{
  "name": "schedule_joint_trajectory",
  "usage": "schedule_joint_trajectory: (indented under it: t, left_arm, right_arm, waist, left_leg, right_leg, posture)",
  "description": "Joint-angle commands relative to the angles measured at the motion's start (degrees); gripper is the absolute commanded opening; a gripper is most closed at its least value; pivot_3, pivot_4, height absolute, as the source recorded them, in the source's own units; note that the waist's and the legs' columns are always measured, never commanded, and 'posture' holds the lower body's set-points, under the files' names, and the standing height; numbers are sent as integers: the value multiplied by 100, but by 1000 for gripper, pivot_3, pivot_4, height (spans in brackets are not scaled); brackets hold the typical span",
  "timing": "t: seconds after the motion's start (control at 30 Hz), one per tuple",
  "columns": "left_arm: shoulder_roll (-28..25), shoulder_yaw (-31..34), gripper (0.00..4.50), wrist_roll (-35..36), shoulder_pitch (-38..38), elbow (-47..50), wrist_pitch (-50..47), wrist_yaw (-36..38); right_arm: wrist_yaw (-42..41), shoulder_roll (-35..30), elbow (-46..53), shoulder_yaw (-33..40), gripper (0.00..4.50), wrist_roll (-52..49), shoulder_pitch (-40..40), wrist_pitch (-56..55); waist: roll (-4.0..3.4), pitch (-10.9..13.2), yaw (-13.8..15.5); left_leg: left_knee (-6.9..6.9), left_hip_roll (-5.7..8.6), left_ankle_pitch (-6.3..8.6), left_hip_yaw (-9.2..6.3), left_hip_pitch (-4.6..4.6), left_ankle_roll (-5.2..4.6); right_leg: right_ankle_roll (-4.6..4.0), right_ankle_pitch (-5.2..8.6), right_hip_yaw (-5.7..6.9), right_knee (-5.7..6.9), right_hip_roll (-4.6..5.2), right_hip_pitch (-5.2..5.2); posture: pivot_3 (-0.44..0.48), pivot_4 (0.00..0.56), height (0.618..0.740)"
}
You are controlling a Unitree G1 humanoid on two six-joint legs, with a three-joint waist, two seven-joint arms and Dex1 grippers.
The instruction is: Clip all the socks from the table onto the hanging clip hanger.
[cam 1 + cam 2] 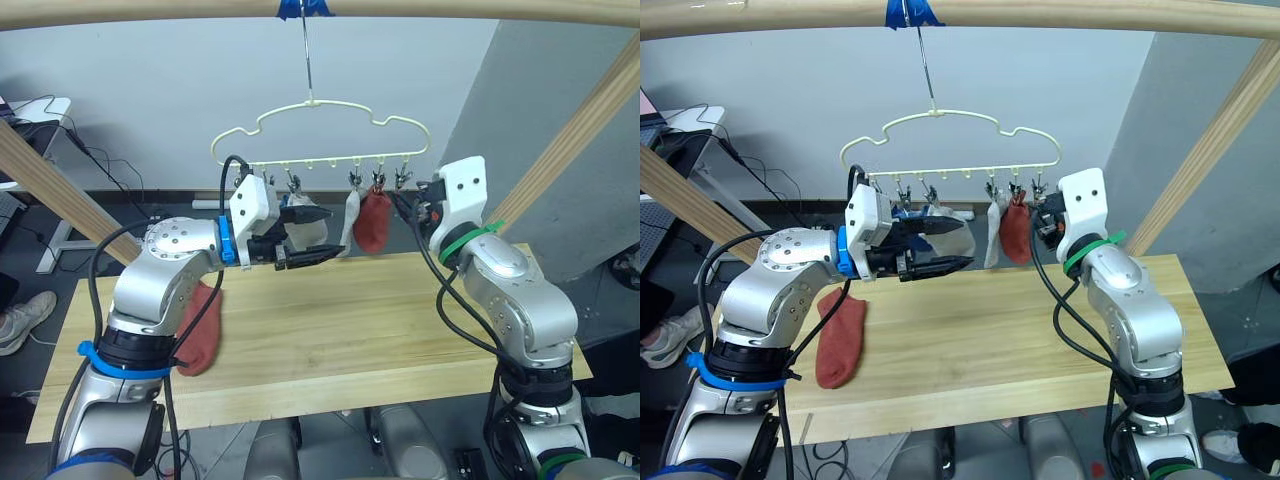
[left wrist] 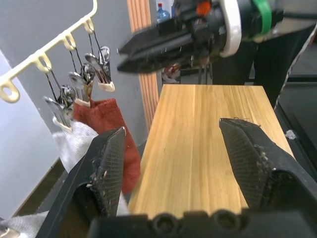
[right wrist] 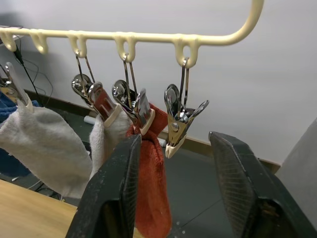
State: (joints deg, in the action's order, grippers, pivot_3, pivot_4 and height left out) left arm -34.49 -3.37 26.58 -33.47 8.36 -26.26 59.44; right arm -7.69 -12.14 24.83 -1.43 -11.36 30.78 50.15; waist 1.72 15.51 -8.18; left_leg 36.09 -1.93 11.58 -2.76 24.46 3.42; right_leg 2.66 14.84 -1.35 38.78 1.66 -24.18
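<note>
A: L gripper?
B: Fingers spread, nothing held. It's raised over the table's back edge, just under the clip hanger, tips toward the R side.
A: R gripper?
B: Also spread, empty, held just beside the hanger's R end. An unused clip is seen between its fingers, w/ a hung red sock next to it.
A: Other socks?
B: Two grey ones are clipped beside the red, something blue behind. One more red sock is left flat near the table's L edge, well apart from both grippers. Mid and R planks bare.
</note>
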Motion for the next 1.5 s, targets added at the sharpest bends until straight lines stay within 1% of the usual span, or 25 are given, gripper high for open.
schedule_joint_trajectory:
  t: [0.03, 0.33, 0.53, 1.07, 1.5]
  left_arm:
    - [19, 92, 3344, 46, -136, 141, 49, -30]
    - [59, 127, 3344, 28, -261, 65, 88, -132]
    - [111, 118, 3344, -40, -296, -26, 171, -222]
    - [205, 65, 3344, -143, -332, -191, 344, -240]
    - [246, 35, 3344, -217, -330, -244, 399, -242]
  right_arm:
    - [154, 112, -110, -25, 2215, 157, 212, -241]
    - [226, 302, -611, -12, 2215, 252, 489, -600]
    - [425, 457, -907, 48, 2215, 414, 628, -821]
    - [1555, 1530, -730, 234, 2215, 615, 611, -660]
    - [1513, 1711, -806, 145, 2215, 576, 632, -693]
  waist:
    - [0, 0, 2]
    - [0, 0, 6]
    - [0, 0, 8]
    - [0, 0, 5]
    - [0, 0, 3]
  left_leg:
    - [0, 0, 0, 0, 0, 0]
    - [0, 0, 0, 0, 1, 0]
    - [1, 0, 0, -1, 1, 0]
    - [1, 0, -1, -1, 1, 0]
    - [1, 0, -1, -1, 1, 0]
  right_leg:
    - [0, 0, 1, 0, 0, 0]
    - [0, 0, 1, -1, 0, -1]
    - [-1, -1, 1, 4, 0, -1]
    - [-22, -14, 1, 9, 1, -3]
    - [-24, -15, 2, 9, 1, -3]
  posture:
    - [-221, 241, 740]
    - [-216, 236, 740]
    - [-217, 233, 740]
    - [-229, 224, 740]
    - [-225, 225, 740]
